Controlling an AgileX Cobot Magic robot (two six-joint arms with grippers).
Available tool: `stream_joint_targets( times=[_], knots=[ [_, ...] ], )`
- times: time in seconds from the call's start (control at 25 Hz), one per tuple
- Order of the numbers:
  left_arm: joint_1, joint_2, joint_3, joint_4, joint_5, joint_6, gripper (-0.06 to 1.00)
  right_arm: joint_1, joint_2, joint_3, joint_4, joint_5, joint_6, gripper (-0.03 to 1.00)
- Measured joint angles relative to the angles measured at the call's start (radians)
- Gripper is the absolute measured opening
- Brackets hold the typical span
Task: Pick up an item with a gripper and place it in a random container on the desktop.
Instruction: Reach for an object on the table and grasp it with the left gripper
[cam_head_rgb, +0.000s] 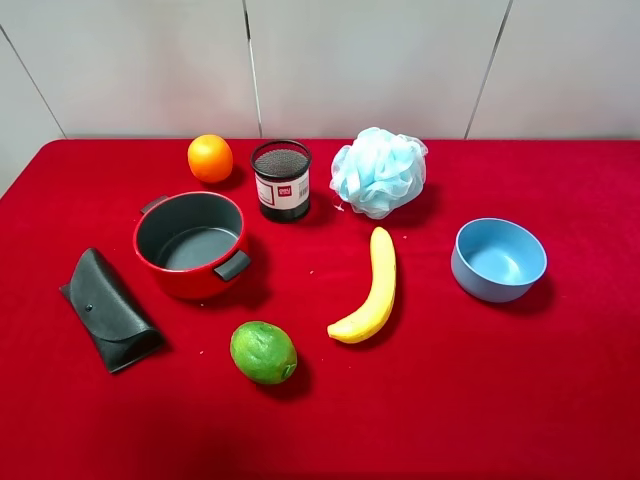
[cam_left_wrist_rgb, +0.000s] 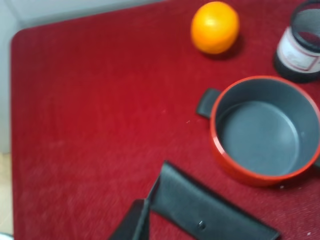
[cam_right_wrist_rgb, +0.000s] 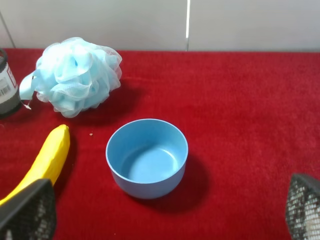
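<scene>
Table covered in bright red felt-like cloth (cam_head_rgb: 500, 400). Upper row, left to right: round orange fruit (cam_head_rgb: 210, 158), black mesh cup (cam_head_rgb: 281, 180), fluffy light-blue mesh bath pouf (cam_head_rgb: 379, 171). Middle left: round red pot (cam_head_rgb: 185, 282), dark grey inside. Right: smooth blue bowl (cam_head_rgb: 480, 285). Centre: yellow banana (cam_head_rgb: 372, 288). Lower left: flat black pouch (cam_head_rgb: 110, 308), round green fruit (cam_head_rgb: 263, 352).
</scene>
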Motion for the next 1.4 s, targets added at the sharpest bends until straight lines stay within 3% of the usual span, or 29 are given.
stream_joint_targets(
  times=[0.76,1.4],
  knots=[
    [-0.374,0.614,-0.531,0.0,-0.003,0.018,0.99,0.0,0.0,0.0,0.0,0.0,0.0,0.69],
    [-0.514,1.034,-0.949,-0.002,-0.005,0.118,0.99,0.0,0.0,0.0,0.0,0.0,0.0,0.69]
  ],
)
